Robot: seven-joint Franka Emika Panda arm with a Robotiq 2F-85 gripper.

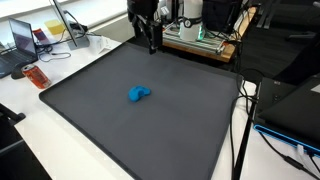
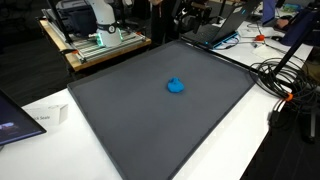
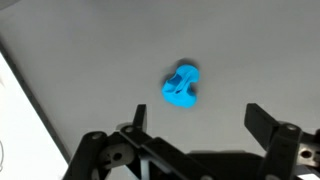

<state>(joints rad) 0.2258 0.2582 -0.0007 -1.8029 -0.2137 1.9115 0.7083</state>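
Observation:
A small bright blue object point(image 1: 138, 94) lies on the dark grey mat point(image 1: 100, 110), near its middle in both exterior views point(image 2: 176, 86). In the wrist view the blue object point(image 3: 181, 86) sits on the mat ahead of my gripper point(image 3: 200, 118), well below it and apart from it. The jaws stand wide open with nothing between them. In an exterior view the gripper point(image 1: 152, 40) hangs high over the mat's far edge, above and behind the blue object. The arm is hard to make out in the view with the blue object at right of centre.
A rack of electronics point(image 1: 200, 35) stands behind the mat. A laptop point(image 1: 22, 40), an orange item point(image 1: 36, 75) and cables lie on the white table beside it. Black cables point(image 2: 285, 75) trail off the mat's side. A white box point(image 2: 45, 117) lies near a monitor.

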